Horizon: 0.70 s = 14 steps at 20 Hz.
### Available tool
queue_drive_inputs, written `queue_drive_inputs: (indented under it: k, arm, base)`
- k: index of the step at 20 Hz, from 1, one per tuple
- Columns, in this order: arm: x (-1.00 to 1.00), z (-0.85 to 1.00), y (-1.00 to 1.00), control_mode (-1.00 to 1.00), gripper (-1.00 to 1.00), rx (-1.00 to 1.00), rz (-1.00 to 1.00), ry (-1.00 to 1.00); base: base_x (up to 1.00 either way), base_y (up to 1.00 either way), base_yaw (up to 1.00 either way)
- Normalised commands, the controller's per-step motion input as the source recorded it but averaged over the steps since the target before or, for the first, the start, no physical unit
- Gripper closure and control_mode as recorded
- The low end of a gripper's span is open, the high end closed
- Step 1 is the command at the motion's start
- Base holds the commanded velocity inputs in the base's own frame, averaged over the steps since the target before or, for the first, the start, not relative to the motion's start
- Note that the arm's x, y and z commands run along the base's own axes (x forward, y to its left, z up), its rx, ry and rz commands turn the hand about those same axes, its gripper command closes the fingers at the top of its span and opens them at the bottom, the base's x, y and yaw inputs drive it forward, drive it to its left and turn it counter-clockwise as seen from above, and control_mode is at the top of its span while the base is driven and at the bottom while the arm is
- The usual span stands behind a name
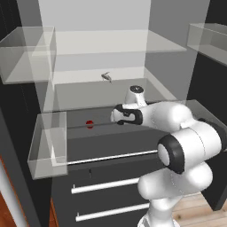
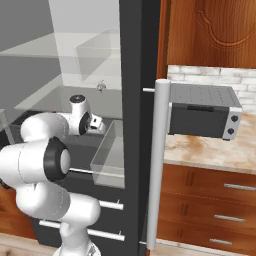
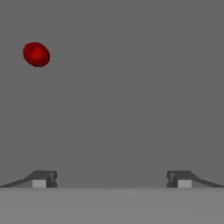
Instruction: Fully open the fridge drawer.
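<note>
Fingers (image 3: 43, 178) of the gripper (image 3: 111, 179) stand wide apart in the hand view, with nothing between them. Ahead of them is the flat dark grey surface of the fridge drawer (image 3: 131, 87), and a round red object (image 3: 36, 54) sits above the left finger. How near the tips are to that surface is hard to judge; they may be close but not touching.

From the left base view, the gripper (image 1: 116, 115) reaches into the open fridge, pointing toward the fridge drawer (image 1: 95, 133), which spans the width below the shelves. The red object (image 1: 90, 124) lies just beyond the fingers, to their left. A clear side bin (image 1: 46, 148) hangs farther left, well apart from the fingers. Dark fronts with white bar handles (image 1: 106, 185) lie below the gripper.
</note>
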Motion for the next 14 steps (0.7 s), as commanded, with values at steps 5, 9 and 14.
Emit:
queue_drive_inputs:
  k: [5,9,14]
  arm:
    - [-0.72,0.0,-0.49,-1.0,-1.0,0.0,0.0,0.0]
    - [-0.67,0.0,-0.29,-1.0,-1.0,0.0,0.0,0.0]
    - [-0.48,0.0,-0.04,-1.0,-1.0,0.0,0.0,0.0]
  base:
    - [0.0,0.0,0.0]
    - [0.0,0.0,0.0]
    - [0.0,0.0,0.0]
